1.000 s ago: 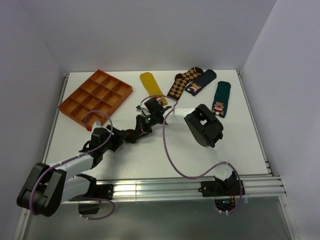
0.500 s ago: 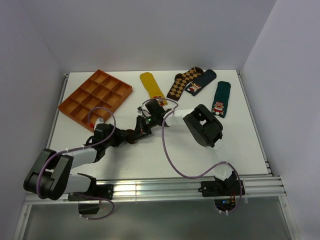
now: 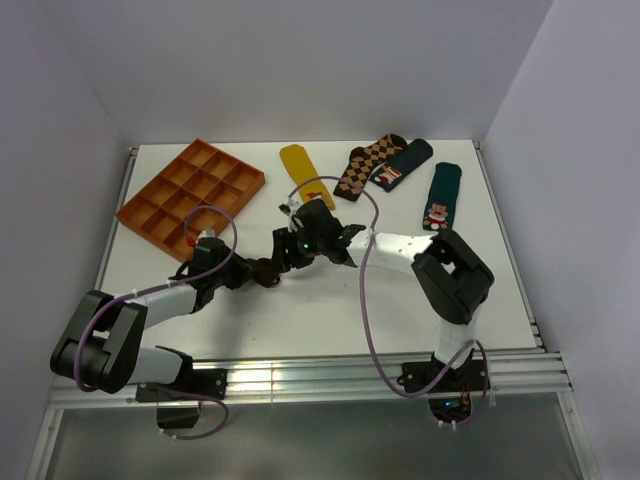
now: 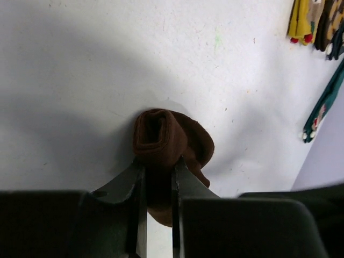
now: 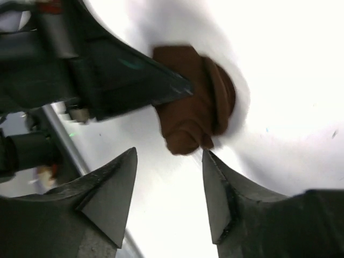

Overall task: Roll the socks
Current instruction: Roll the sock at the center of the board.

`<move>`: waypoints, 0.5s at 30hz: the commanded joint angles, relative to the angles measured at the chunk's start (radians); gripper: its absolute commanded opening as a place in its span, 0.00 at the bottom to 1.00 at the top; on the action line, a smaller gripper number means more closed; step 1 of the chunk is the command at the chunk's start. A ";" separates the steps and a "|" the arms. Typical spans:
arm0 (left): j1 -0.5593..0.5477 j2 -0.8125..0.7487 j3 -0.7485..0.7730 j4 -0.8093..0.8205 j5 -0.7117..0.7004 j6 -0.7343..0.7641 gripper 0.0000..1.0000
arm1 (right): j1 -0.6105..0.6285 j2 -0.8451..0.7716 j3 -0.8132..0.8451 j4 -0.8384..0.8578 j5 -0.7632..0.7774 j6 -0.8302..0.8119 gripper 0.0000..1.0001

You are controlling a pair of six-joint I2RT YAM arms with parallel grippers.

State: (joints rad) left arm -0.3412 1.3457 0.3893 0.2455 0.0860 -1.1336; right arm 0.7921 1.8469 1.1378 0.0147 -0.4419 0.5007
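Observation:
The dark brown sock [image 4: 167, 135] is rolled into a small bundle on the white table [image 4: 80, 64]. My left gripper [image 4: 157, 167] is shut on it, a finger pressed against each side of the roll. In the right wrist view the same sock [image 5: 196, 107] lies just beyond my right gripper [image 5: 169, 155], which stands open with nothing between its fingers; one fingertip [image 5: 210, 161] almost touches the roll's loose end. From above, both grippers meet at the roll [image 3: 268, 268] in the middle of the table. The cuff stripes are hidden.
An orange compartment tray [image 3: 190, 195] stands at the back left. Along the back lie a mustard sock [image 3: 303, 168], a diamond-patterned sock [image 3: 363, 166], a dark blue sock [image 3: 403, 163] and a green sock [image 3: 441, 198]. Cables loop over both arms.
My left gripper slid in and closed on the rolled sock. My right gripper opened, and the right arm's elbow swung out to the right.

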 commanded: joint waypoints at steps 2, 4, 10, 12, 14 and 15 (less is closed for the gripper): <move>-0.001 0.027 0.031 -0.212 -0.057 0.097 0.00 | 0.093 -0.121 -0.047 0.070 0.245 -0.232 0.61; -0.004 0.027 0.045 -0.238 -0.061 0.110 0.00 | 0.140 -0.141 -0.075 0.111 0.326 -0.305 0.62; -0.007 0.026 0.082 -0.293 -0.061 0.129 0.00 | 0.219 -0.098 -0.084 0.172 0.440 -0.427 0.62; -0.007 0.024 0.086 -0.295 -0.057 0.133 0.00 | 0.243 -0.084 -0.087 0.200 0.485 -0.447 0.62; -0.009 0.027 0.089 -0.298 -0.054 0.133 0.00 | 0.263 -0.069 -0.093 0.218 0.509 -0.468 0.62; -0.009 0.029 0.092 -0.299 -0.051 0.133 0.00 | 0.268 -0.064 -0.093 0.229 0.525 -0.478 0.62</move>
State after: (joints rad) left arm -0.3447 1.3521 0.4805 0.0772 0.0788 -1.0576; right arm 1.0416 1.7657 1.0569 0.1616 -0.0227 0.1070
